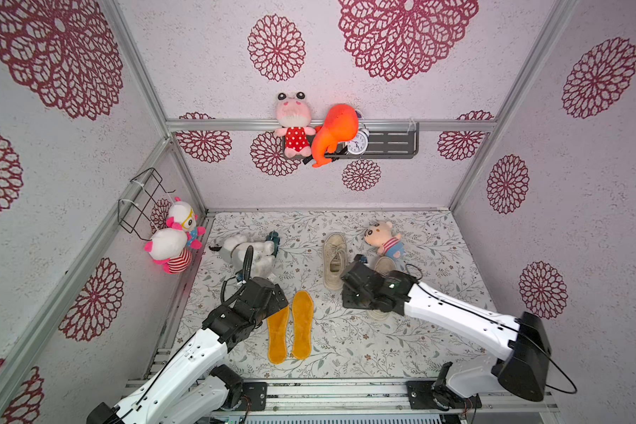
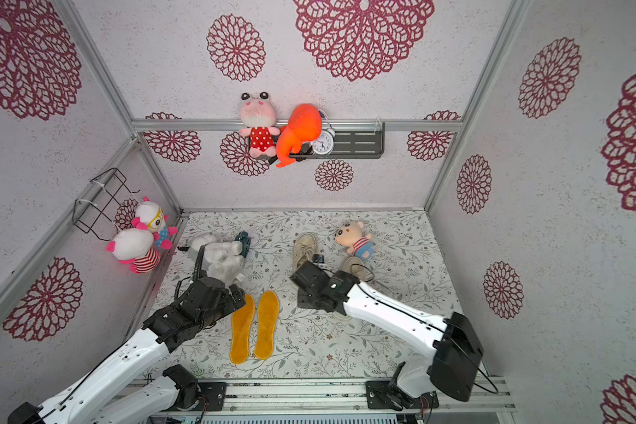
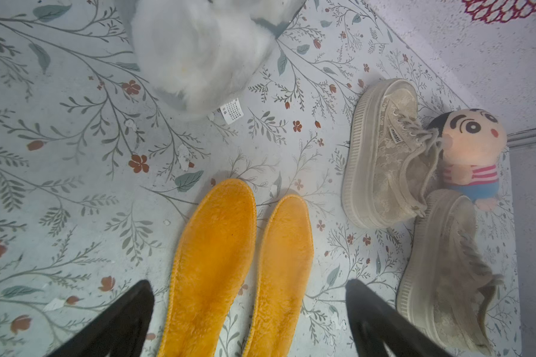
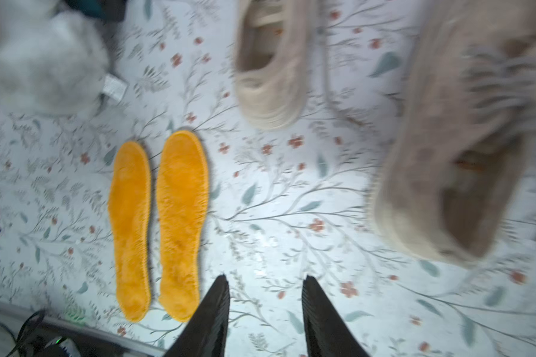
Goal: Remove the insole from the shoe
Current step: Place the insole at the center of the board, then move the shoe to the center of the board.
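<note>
Two fuzzy orange insoles [image 1: 302, 325] lay on the floral mat [image 1: 430, 341], outside the beige lace shoes [image 1: 334, 260], lengthwise under the wide-open, empty left gripper [image 3: 248, 282], the half-open, empty right gripper [image 4: 265, 276] farther off.

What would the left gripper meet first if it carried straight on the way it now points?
Most likely the orange insoles, which lie between the left gripper's open fingers; it is still well above them.

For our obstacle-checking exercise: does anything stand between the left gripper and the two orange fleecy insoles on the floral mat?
Nothing visible does. The left gripper, jaws open, looks straight onto the orange fleecy insoles; the white plush toy and beige lace-up shoes lie aside.
</note>
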You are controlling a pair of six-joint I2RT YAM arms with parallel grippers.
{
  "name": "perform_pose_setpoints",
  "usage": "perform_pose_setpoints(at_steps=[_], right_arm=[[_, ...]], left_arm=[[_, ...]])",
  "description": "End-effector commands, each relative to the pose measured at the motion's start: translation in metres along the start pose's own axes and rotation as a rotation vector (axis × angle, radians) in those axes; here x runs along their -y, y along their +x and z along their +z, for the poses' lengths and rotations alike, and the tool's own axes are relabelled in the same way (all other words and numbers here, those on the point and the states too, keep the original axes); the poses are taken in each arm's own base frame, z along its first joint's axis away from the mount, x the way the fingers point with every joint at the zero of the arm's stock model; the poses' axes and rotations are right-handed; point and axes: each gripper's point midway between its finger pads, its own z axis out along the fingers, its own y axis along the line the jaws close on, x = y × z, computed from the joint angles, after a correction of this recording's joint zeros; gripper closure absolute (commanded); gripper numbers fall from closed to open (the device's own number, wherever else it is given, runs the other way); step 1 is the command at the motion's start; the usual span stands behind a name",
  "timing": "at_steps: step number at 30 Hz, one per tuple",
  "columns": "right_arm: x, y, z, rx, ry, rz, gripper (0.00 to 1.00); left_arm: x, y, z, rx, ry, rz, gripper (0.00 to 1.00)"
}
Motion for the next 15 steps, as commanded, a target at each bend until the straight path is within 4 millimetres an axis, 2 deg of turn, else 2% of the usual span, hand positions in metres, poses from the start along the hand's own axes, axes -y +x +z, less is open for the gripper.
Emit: perform_pose_setpoints(at_steps=[1,2,5,11,15], right_arm=[[0.088,0.008,-0.005,-0.041,0.235,-0.016,0.54],[0.099,0.007,-0.005,-0.045,0.240,0.003,0.51],[0.114,0.001,0.000,-0.052,0.223,0.040,0.50],[0.123,-0.009,0.031,-0.103,0.186,0.061,0.50],[0.123,-0.013,0.052,-0.131,0.167,0.060,0.53]], left_arm=[[0.008,-0.007,0.004,0.019,0.026,-0.008,0.00],[0.009,-0.007,0.006,0.018,0.028,-0.008,0.00],[0.013,-0.007,0.008,0.009,0.038,-0.007,0.00],[0.016,-0.006,0.009,-0.002,0.047,0.005,0.00],[0.014,-0.006,0.007,-0.001,0.046,0.009,0.00]])
